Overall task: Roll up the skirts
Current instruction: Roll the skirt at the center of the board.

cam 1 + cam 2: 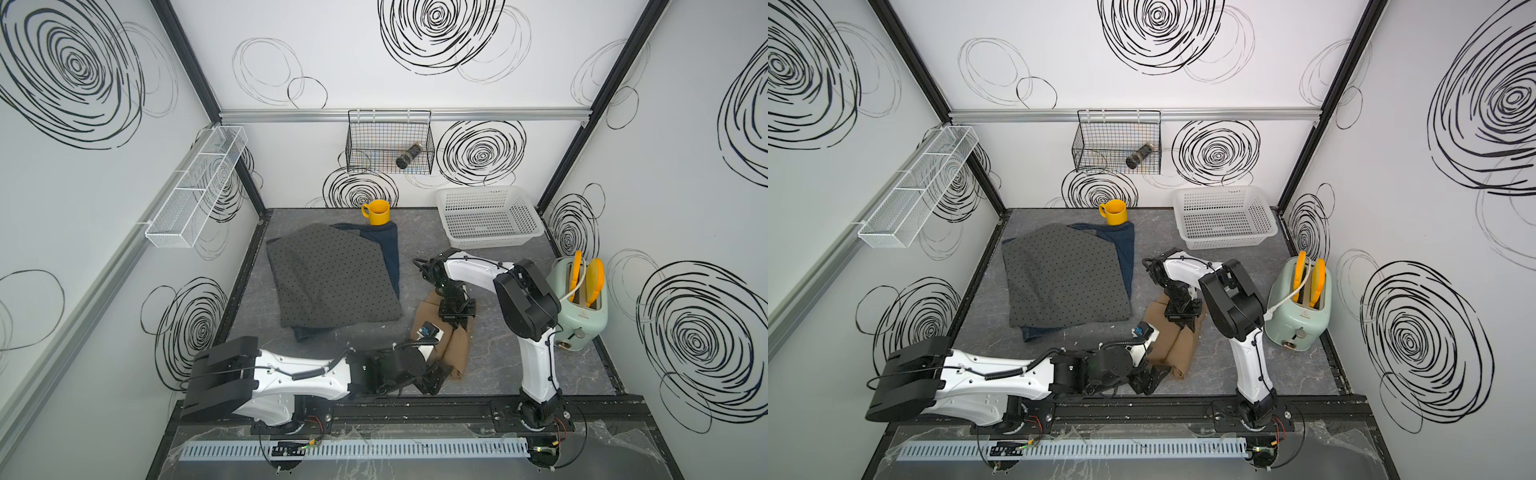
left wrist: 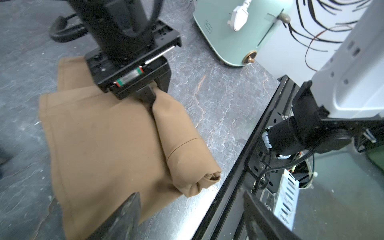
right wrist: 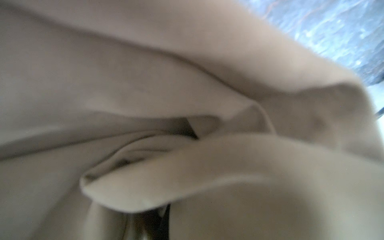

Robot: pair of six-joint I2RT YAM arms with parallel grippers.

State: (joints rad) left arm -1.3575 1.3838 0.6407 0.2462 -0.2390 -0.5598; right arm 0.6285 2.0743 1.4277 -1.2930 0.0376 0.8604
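The half-rolled tan skirt (image 2: 104,135) by the front rail (image 1: 415,411) is pinched at its far end by the right gripper (image 2: 154,93), and a fresh hold by the wide-spread left gripper (image 2: 191,207) is called for.

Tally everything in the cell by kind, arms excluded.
Skirts: 3 (tan skirt, dotted grey skirt, denim skirt)
Baskets: 3 (white plastic basket, black wire basket, white wall basket)
Yellow mug: 1
Toaster: 1
Jar: 1
Orange pieces in toaster: 2
Total: 11
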